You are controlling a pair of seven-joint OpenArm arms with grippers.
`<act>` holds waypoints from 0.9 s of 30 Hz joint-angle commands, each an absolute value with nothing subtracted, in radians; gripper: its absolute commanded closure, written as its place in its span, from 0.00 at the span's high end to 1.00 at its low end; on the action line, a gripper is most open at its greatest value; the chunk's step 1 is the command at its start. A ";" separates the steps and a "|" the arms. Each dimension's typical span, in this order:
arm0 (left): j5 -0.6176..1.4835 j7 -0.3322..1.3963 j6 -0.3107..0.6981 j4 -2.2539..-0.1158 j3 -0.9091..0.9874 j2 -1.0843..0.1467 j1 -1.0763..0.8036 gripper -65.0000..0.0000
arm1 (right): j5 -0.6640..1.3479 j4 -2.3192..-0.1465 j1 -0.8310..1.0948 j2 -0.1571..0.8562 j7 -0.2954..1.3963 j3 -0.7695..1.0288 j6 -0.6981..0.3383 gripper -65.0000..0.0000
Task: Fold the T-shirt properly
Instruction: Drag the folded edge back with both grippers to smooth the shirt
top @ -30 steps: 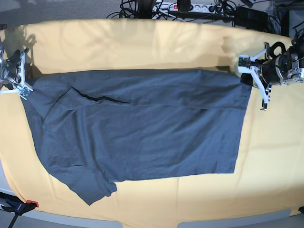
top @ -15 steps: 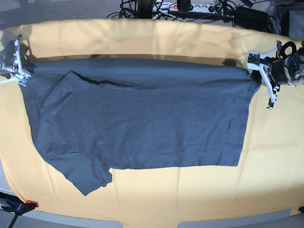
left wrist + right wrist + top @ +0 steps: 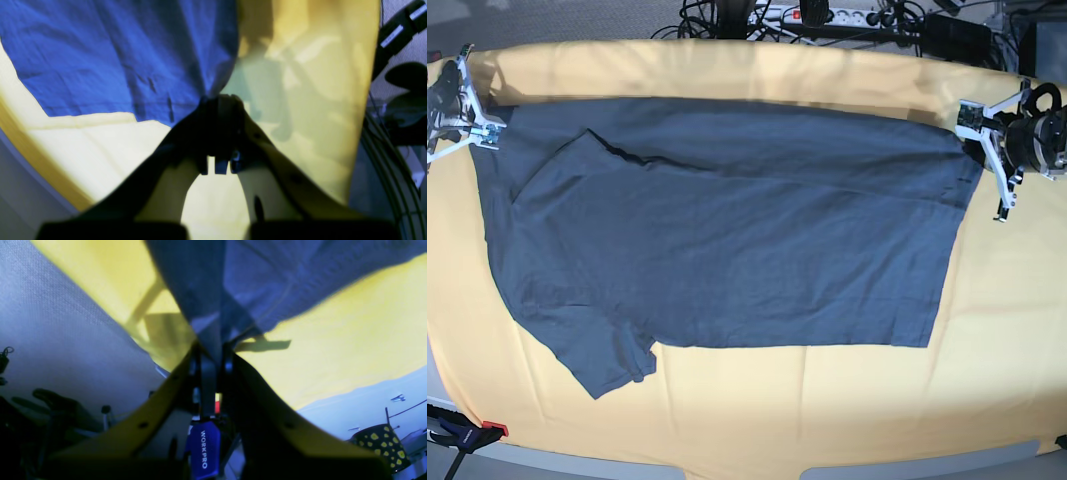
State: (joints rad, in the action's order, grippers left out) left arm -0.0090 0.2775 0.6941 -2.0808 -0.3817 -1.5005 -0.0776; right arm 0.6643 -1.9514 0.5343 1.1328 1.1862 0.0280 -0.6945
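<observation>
Both hands are clamped on the thin slate-grey T-shirt (image 3: 727, 230): left hand (image 3: 983, 150) at 3 o'clock, right hand (image 3: 489, 128) at 10 o'clock, over the yellow-orange cloth (image 3: 827, 400).

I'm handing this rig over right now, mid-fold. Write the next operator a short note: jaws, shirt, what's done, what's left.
Left gripper: jaws shut on the T-shirt at its far hem corner.
Right gripper: jaws shut on the T-shirt at its far shoulder corner.
The T-shirt is spread out over the yellow cloth, far edge held up by both arms, far sleeve folded in over the body, near sleeve sticking out.
Done: shirt spread and gripped.
Left: near sleeve and the body folds.
</observation>
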 commanded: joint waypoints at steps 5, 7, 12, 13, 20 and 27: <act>0.037 0.262 0.698 -2.094 -0.372 -1.553 -0.067 0.00 | 0.659 -1.962 0.529 1.187 1.198 0.041 -0.698 0.00; 0.065 0.262 0.698 -2.109 -0.372 -1.553 -0.067 0.00 | 0.659 -1.962 0.529 1.187 1.198 0.041 -0.698 0.00; 0.111 0.269 0.698 -2.162 -0.372 -1.553 -0.069 0.00 | 0.762 -1.962 0.529 1.187 1.264 0.041 -0.698 0.00; 0.122 0.270 0.698 -2.168 -0.372 -1.553 -0.069 0.00 | 0.770 -1.962 0.529 1.186 1.272 0.041 -0.698 0.00; 0.111 0.326 0.698 -2.165 -0.372 -1.553 -0.069 0.00 | 0.770 -1.962 0.529 1.187 1.273 0.041 -0.698 0.00; 0.168 0.331 0.698 -2.159 -0.372 -1.553 -0.069 0.00 | 0.771 -1.962 0.529 1.187 1.273 0.041 -0.698 0.00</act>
